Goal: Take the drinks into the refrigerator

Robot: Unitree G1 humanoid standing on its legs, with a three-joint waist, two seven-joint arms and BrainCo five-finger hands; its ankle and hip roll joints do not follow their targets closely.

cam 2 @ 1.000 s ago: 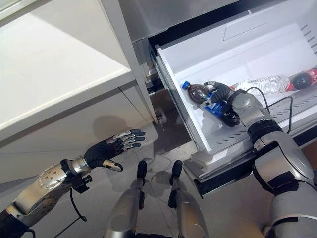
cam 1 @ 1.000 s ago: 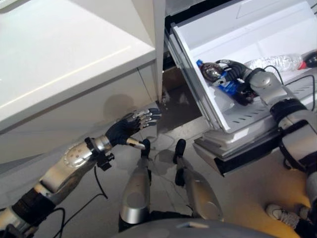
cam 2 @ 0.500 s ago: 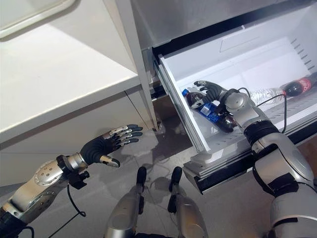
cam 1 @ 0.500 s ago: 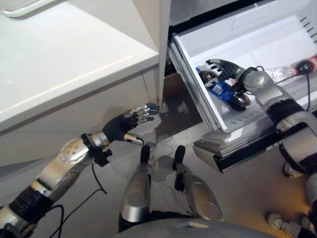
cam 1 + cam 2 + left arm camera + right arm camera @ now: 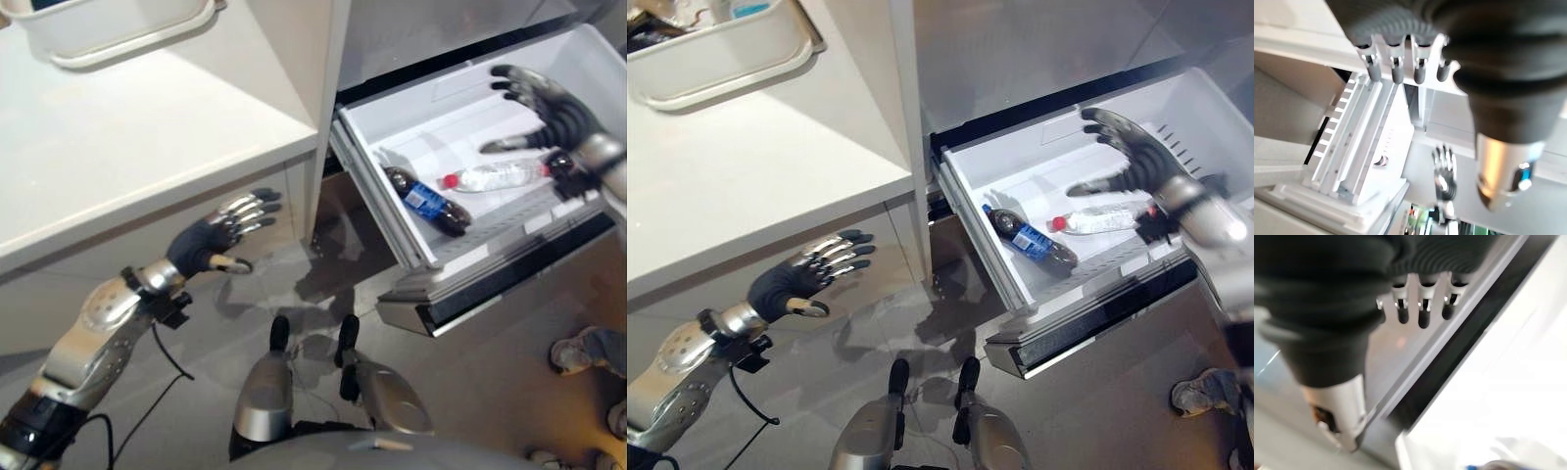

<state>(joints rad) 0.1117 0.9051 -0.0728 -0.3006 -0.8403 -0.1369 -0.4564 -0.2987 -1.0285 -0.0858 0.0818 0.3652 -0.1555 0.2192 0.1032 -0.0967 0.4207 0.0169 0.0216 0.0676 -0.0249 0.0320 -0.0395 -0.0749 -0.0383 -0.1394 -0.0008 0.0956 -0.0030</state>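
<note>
Your right hand hovers over the white pull-out refrigerator drawer, fingers spread, empty | two dark cola bottles and clear water bottle lie inside | left hand open beside drawer | drawer awaits closing.

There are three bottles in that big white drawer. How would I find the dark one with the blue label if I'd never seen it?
Look for the pulled-out white refrigerator drawer, below the robot's raised, open right robot hand. Three bottles lie on its floor. The dark bottle is the one nearest the drawer's left wall, with a blue label and dark drink inside, while the clear bottle beside it has a red cap.
</note>
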